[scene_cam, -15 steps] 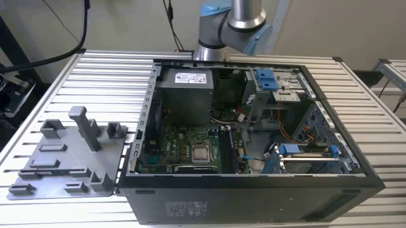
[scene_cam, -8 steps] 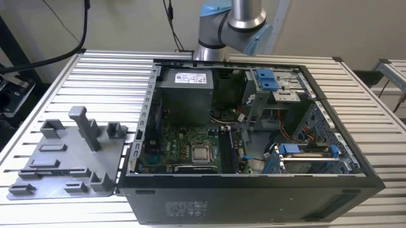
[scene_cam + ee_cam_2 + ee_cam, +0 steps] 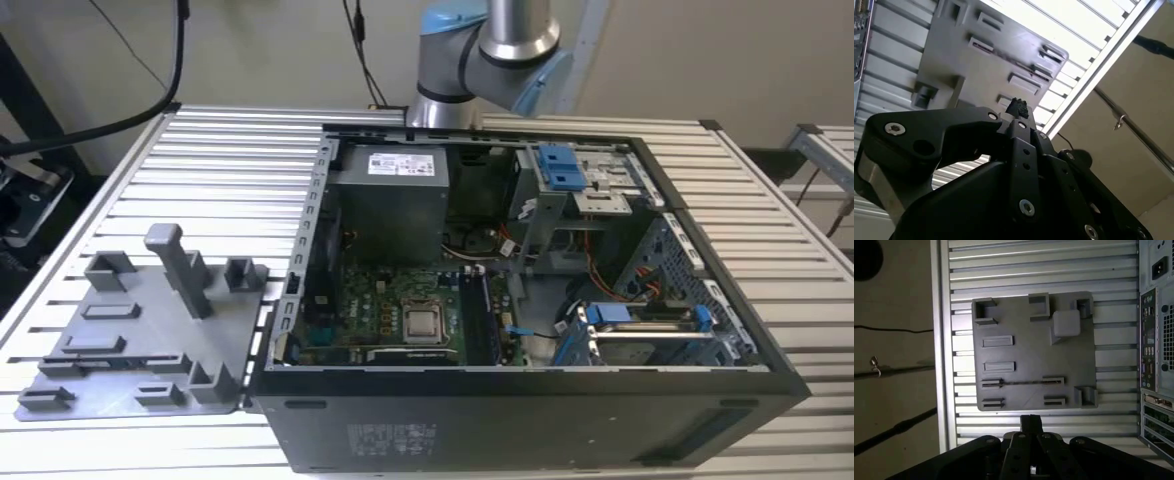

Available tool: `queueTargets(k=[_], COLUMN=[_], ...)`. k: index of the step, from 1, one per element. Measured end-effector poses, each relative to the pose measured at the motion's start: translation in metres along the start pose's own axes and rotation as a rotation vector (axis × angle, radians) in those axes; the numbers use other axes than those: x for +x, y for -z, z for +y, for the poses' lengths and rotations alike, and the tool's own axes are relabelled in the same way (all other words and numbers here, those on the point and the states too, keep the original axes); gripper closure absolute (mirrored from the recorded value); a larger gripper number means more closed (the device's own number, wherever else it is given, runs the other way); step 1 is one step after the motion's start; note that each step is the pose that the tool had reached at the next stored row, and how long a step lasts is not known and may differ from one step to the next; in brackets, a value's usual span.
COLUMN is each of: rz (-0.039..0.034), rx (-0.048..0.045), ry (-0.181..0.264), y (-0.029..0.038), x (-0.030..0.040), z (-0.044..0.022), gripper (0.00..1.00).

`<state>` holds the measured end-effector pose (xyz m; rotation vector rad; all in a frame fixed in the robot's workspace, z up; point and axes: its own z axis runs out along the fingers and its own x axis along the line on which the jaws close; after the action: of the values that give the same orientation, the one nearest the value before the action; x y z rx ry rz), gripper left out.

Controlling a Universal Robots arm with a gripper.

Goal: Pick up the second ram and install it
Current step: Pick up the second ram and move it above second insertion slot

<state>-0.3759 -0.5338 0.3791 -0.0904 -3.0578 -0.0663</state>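
Note:
The second ram (image 3: pixel 1021 383) is a thin dark strip standing on edge in the grey tray (image 3: pixel 1029 352), held between two small slotted blocks. The exterior view shows the second ram (image 3: pixel 120 357) as a dark line near the front of the tray (image 3: pixel 134 330), on the exterior view's left. My gripper (image 3: pixel 1030 421) hangs well above the tray, off the ram and not touching it. Its black fingers are shut, tips together, with nothing between them. The second wrist view shows the gripper (image 3: pixel 1018 106) shut the same way over the tray (image 3: pixel 979 70).
An open computer case (image 3: pixel 534 300) stands right beside the tray, with its motherboard, power supply and blue drive brackets exposed. A tall grey post (image 3: pixel 176 268) rises from the tray. Both rest on a ribbed metal table (image 3: pixel 227 160), whose edge (image 3: pixel 940 365) runs near the tray.

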Motion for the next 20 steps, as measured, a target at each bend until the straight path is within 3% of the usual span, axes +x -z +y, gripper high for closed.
queueTargets(k=[12,20], rz=[0.0123,0.0147], rx=[0.0009,0.009], ry=[0.001,0.065], y=[0.0,0.0], x=[0.0,0.0], z=[0.0,0.0], gripper=[0.89,0.89])
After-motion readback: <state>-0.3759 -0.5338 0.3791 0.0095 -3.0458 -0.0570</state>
